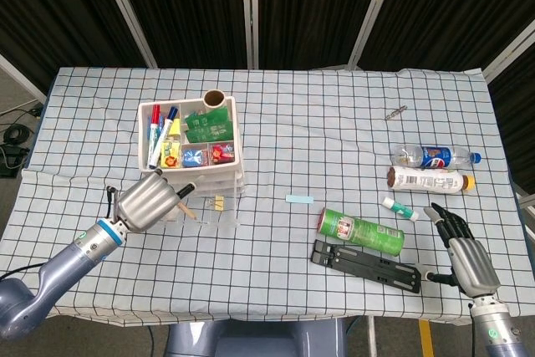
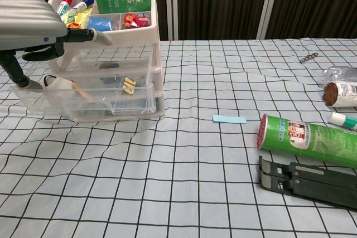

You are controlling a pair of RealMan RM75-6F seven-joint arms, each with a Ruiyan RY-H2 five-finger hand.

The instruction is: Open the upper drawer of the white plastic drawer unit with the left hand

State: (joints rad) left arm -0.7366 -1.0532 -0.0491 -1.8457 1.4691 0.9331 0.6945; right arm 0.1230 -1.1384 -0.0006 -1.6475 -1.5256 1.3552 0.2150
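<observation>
Left hand [image 1: 150, 198] is parked right at the front of the white plastic drawer unit [image 1: 191, 144], knuckles up, fingers poking forward toward the drawer fronts. Honestly can't tell if it's hooked on anything or just hovering, the back of the hand hides the fingertips in the head view. A clear drawer [image 2: 83, 101] is sticking out toward the hand with clips and odd bits inside, and it looks like the upper one to me, just under the tray of markers. So I'd say the pull on the right drawer has already happened.

Next move probably needs no further pull back toward the robot.

Room wise: plenty of bare checked cloth behind the hand, though the table edge [image 1: 100, 311] isn't far behind the wrist. Off to the hand's right there's a small blue slip [image 1: 298, 199] and a green can [image 1: 360, 232], well clear. Right hand [image 1: 464, 252] sits open, fingers spread, way over on the far side
</observation>
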